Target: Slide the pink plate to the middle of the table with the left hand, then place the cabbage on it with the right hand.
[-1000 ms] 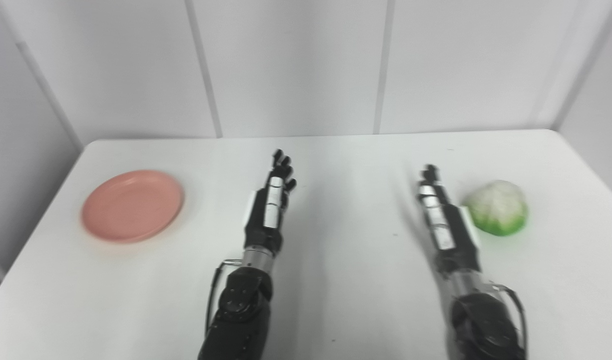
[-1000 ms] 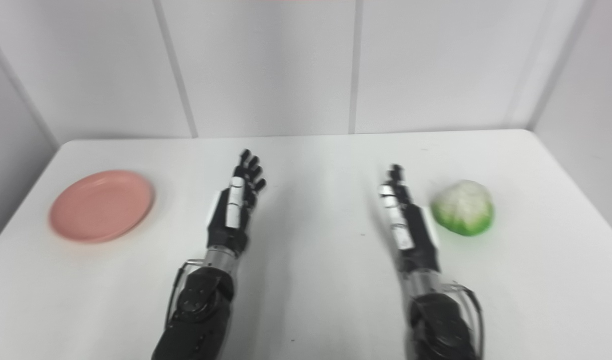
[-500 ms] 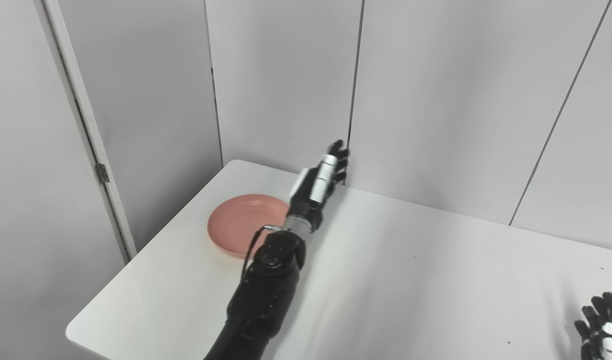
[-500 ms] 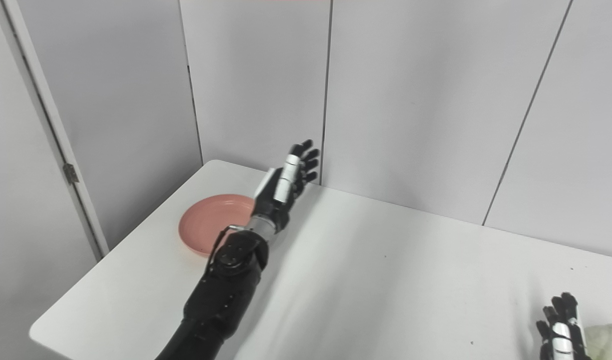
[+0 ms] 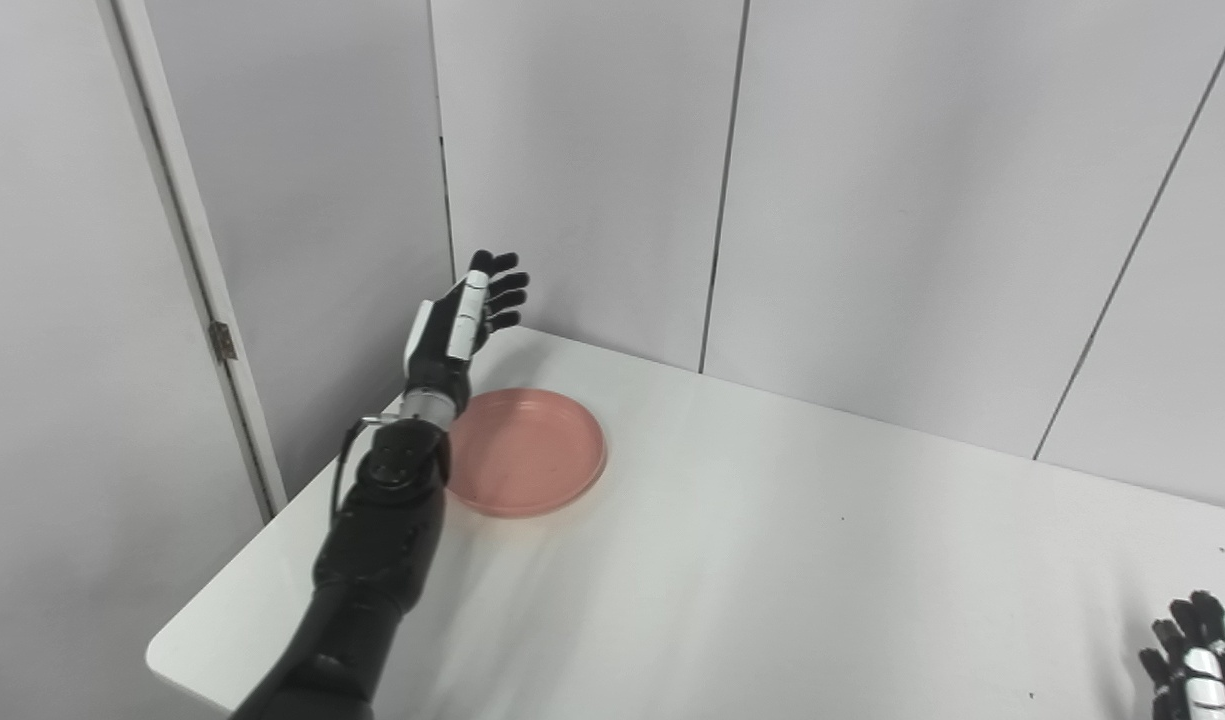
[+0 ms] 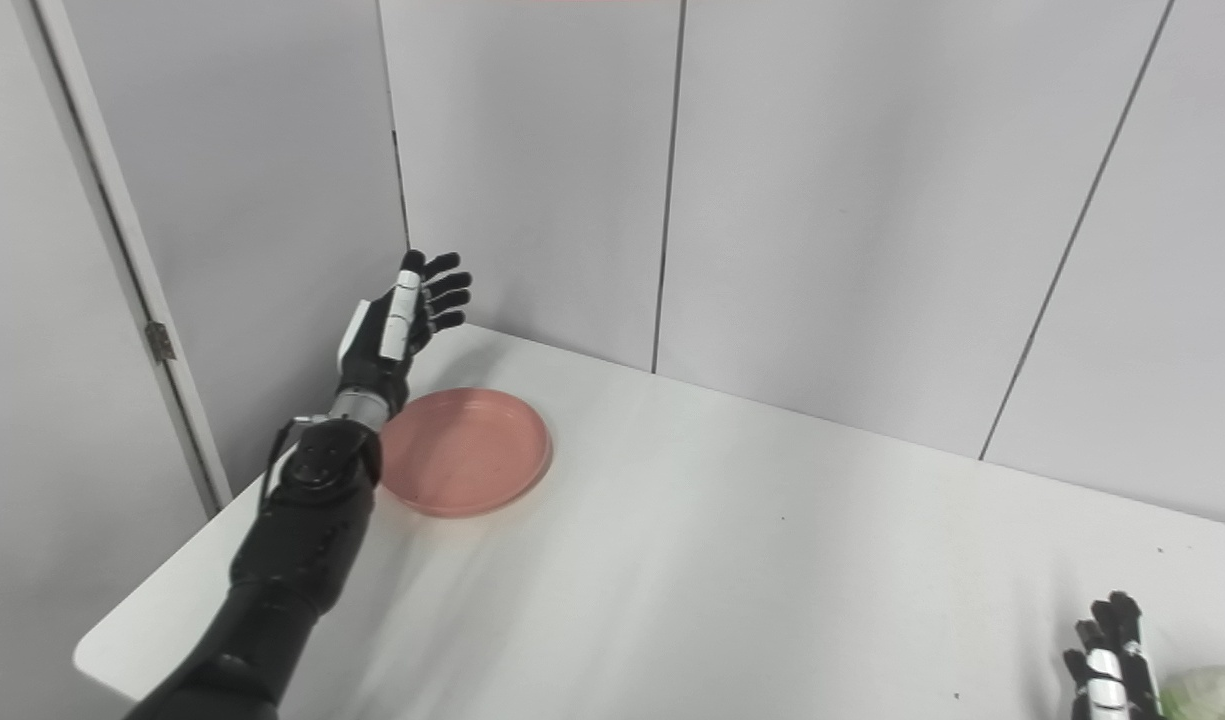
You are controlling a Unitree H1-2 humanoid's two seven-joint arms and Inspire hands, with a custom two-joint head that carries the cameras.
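The pink plate (image 5: 527, 450) lies flat near the table's left end. My left hand (image 5: 462, 320) is raised above and just beyond the plate's left rim, open with fingers spread, holding nothing. Its forearm covers the plate's left edge. My right hand (image 6: 1112, 670) shows only its fingertips at the bottom right corner, fingers apart, resting low by the table. A sliver of the pale green cabbage (image 6: 1212, 692) peeks in right beside it, only in the right eye view.
The white table (image 5: 772, 560) runs from the lower left to the right edge. Its left edge drops off close to the plate. Grey wall panels (image 5: 592, 170) stand right behind the table, and a door frame with a hinge (image 5: 222, 340) is at the left.
The left hand has swung left, from over the plate's right side to beyond its left rim. The camera has also shifted slightly. The right hand stays low at the bottom right.
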